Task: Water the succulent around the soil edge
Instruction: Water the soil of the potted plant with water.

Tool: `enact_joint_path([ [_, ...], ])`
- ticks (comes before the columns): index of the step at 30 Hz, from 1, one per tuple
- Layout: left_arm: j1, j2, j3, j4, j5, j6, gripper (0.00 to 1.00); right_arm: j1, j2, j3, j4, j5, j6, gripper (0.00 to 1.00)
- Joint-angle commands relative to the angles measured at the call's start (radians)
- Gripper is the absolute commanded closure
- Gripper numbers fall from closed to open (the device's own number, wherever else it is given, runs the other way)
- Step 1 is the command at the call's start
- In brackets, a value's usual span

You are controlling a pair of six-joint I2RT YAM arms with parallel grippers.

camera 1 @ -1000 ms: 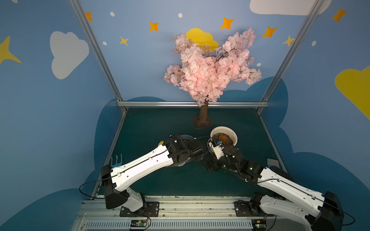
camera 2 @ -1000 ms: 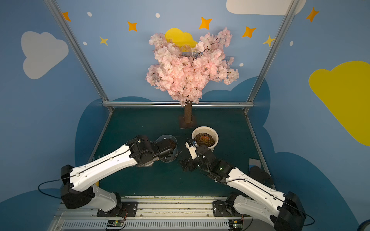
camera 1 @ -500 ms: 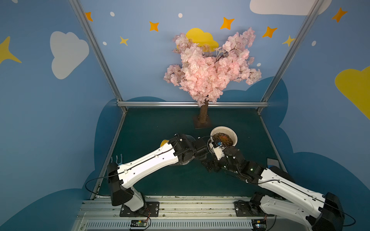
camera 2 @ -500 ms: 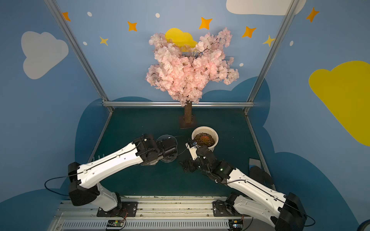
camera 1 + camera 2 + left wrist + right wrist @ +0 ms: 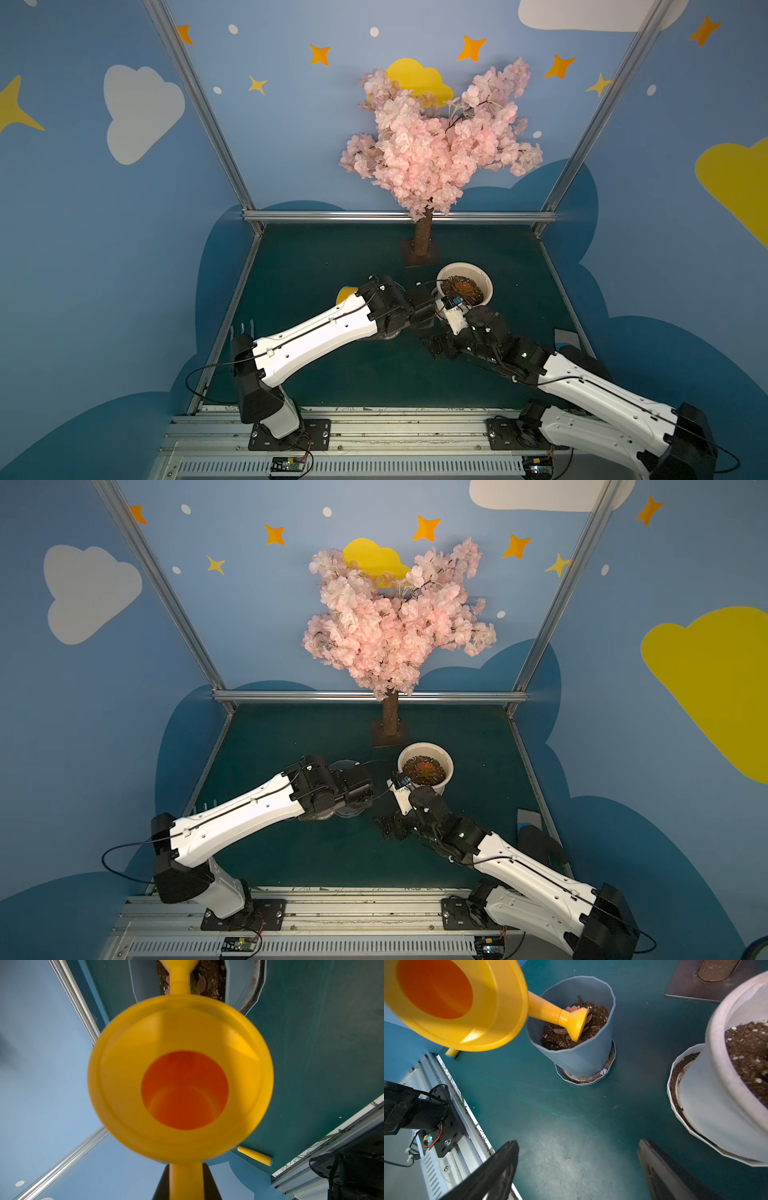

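Left jaws clamped your watering can [image 5: 500,1012]; right jaws wide, empty.
You held its spout [image 5: 548,1012] over the blue pot [image 5: 583,1057]'s succulent [image 5: 572,1009].

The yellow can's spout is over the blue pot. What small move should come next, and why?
Probably shift the spout head a little sideways, toward the wall of the blue pot. It hangs right over the succulent, but the water should land on the bare soil at the edge.
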Motion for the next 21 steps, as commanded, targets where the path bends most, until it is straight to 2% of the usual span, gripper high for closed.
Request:
enact_joint_path([
  [1,-0.003,0.004,0.03,-0.023,-0.033,-0.012,0.97,-0.005,-0.017,-0.013,-0.002,0.013,-0.012,0.05],
  [21,0.016,0.03,0.08,-0.016,-0.051,-0.014,0.97,-0.008,-0.042,-0.022,-0.009,0.01,-0.012,0.05],
])
